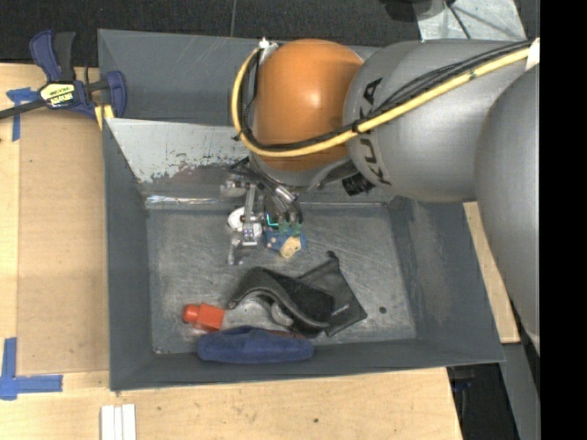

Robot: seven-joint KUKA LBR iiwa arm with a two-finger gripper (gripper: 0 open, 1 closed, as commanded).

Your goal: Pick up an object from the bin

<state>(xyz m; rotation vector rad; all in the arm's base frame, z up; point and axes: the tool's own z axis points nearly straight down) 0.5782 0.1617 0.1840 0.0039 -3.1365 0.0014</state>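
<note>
The silver arm (pixel 440 126) comes in from the right and fills the upper right of the view. Its rounded orange cover (pixel 303 99) hangs above the far wall of the grey metal bin (pixel 128 246). Below that cover the jaws point down at the bin floor, close to the far wall and about midway along it. Whether they are open or closed I cannot tell, and nothing can be made out between them. The nearest thing is a black folded object (pixel 303 296) with a curved strap-like part. It lies on the floor just nearer the front of the bin than the jaws, around the middle. Along the near wall, touching the black object's lower edge, lies a dark blue rolled cloth-like piece (pixel 255 346). A small orange-red cap-shaped item (pixel 204 315) sits just beside it toward the near left corner.
</note>
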